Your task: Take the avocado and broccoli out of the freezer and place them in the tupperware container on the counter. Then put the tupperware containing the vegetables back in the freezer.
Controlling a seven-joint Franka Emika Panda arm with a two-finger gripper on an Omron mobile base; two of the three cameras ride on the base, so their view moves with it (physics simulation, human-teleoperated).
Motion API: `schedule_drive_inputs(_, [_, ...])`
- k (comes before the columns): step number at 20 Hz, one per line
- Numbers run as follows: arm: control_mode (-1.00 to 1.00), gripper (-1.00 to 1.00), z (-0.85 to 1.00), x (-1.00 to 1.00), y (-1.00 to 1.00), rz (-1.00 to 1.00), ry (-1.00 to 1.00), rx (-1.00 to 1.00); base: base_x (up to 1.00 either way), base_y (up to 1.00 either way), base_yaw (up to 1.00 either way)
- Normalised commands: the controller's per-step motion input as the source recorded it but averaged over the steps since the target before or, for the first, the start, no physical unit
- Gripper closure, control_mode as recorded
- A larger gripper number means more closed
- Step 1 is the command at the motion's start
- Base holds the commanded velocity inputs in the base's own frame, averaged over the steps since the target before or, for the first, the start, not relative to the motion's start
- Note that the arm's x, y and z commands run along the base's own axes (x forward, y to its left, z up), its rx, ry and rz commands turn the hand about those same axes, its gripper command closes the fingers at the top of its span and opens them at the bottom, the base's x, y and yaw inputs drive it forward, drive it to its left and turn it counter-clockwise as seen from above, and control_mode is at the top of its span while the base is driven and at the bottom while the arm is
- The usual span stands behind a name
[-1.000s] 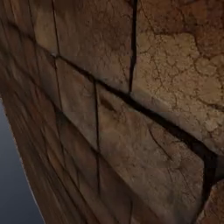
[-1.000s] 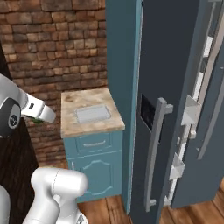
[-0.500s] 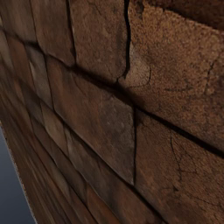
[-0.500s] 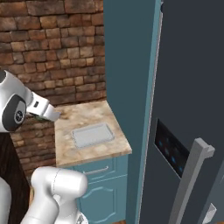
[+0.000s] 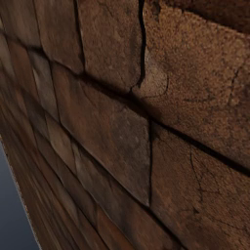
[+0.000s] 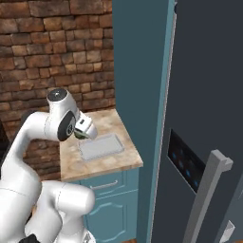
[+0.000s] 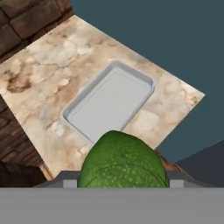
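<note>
Brick-walled kitchen corner, white arm's gripper [image 6: 85, 134] clamped on smooth dark green avocado [image 7: 123, 160] above beige marbled counter [image 6: 114, 122], shallow pale grey tupperware tray [image 6: 101, 146] lying just beneath it, tall dark slate freezer [image 6: 204, 118] with grey bar handle at right.

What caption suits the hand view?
Gripper holds the avocado above the empty tupperware on the counter.

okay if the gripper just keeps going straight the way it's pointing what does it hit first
Probably the tupperware container on the counter. The gripper, holding the avocado, points down at the tray's near edge, though depth is unclear.
</note>
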Motion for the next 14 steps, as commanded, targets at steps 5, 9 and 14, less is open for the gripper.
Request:
schedule_drive_inputs(5, [-1.0,1.0,-0.77,1.0,-0.28,-0.01,0.04,0.01,0.0,0.0,0.0])
schedule_drive_inputs(9, [-1.0,1.0,-0.47,0.93,0.0,-0.05,0.02,0.0,0.0,0.0,0.0])
schedule_drive_inputs(14, [-1.0,1.0,-0.53,0.76,-0.16,-0.05,0.04,0.0,0.0,0.0,0.0])
